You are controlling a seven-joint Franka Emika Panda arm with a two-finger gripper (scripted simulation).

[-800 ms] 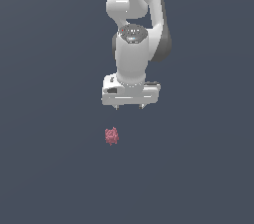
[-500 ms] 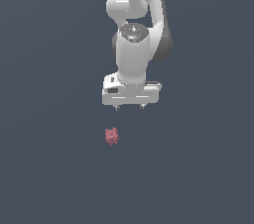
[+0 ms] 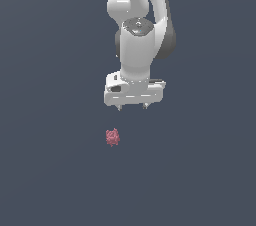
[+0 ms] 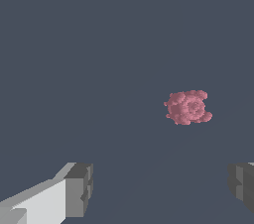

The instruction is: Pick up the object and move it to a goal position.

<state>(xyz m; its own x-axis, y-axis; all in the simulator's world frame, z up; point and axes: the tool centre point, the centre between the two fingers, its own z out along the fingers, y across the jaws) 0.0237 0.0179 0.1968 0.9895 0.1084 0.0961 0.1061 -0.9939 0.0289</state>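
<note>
The object (image 3: 113, 137) is a tiny pinkish-red bumpy lump lying on the dark grey floor. In the exterior view my white gripper (image 3: 132, 107) points down, above the object and a little to that view's right of it, apart from it. Its jaws stand wide open and empty. In the wrist view the object (image 4: 188, 107) lies ahead of the two fingertips (image 4: 79, 190), outside the gap between them; the gripper (image 4: 161, 188) holds nothing.
A plain dark grey surface (image 3: 50, 170) fills both views. Nothing else stands on it.
The gripper has shifted only a little to the exterior view's right, away from the object. The object has not moved.
</note>
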